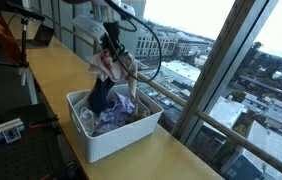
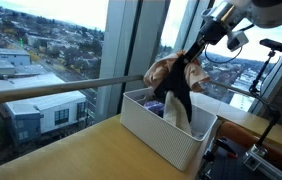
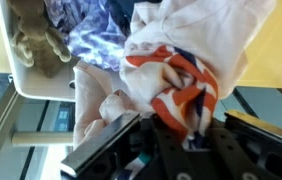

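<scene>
Gripper (image 1: 109, 48) is clamped tight on a bundle of clothes (image 1: 105, 78), which dangles right over the white bin (image 1: 116, 143), with its dark lower end dipping in among more laundry. The bin sits on a long wooden counter (image 1: 51, 75) running along floor-to-ceiling windows (image 1: 231, 60), with city rooftops outside at 3 o'clock. The wrist view's blurry; the brown thing (image 3: 36, 40) at 10 o'clock might be a plush toy.

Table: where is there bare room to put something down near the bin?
The table is bare at both ends of the bin, in strips that run along the window. Crowded: the bin is full of clothes, and the gripper holds a bundle just above it.
</scene>
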You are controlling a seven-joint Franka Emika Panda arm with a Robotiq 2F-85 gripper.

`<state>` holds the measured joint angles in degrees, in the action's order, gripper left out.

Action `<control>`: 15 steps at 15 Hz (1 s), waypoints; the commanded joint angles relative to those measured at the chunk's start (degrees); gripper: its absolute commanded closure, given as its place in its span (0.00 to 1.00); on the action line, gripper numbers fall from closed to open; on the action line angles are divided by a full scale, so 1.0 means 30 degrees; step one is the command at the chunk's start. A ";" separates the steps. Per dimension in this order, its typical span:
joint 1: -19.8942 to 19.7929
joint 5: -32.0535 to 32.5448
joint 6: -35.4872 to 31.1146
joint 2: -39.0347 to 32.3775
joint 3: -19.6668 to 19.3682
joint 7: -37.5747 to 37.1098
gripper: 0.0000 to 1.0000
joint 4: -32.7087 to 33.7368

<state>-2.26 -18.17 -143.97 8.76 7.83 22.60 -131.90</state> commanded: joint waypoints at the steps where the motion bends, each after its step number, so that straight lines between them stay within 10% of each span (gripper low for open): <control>1: 0.1704 0.0193 0.1434 0.2808 -0.1028 -0.0103 0.95 0.1053; 15: 0.6297 0.3870 0.7158 0.1115 0.3009 -0.3749 0.95 1.3396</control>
<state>15.40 -10.17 -126.38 18.46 13.63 14.39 -103.01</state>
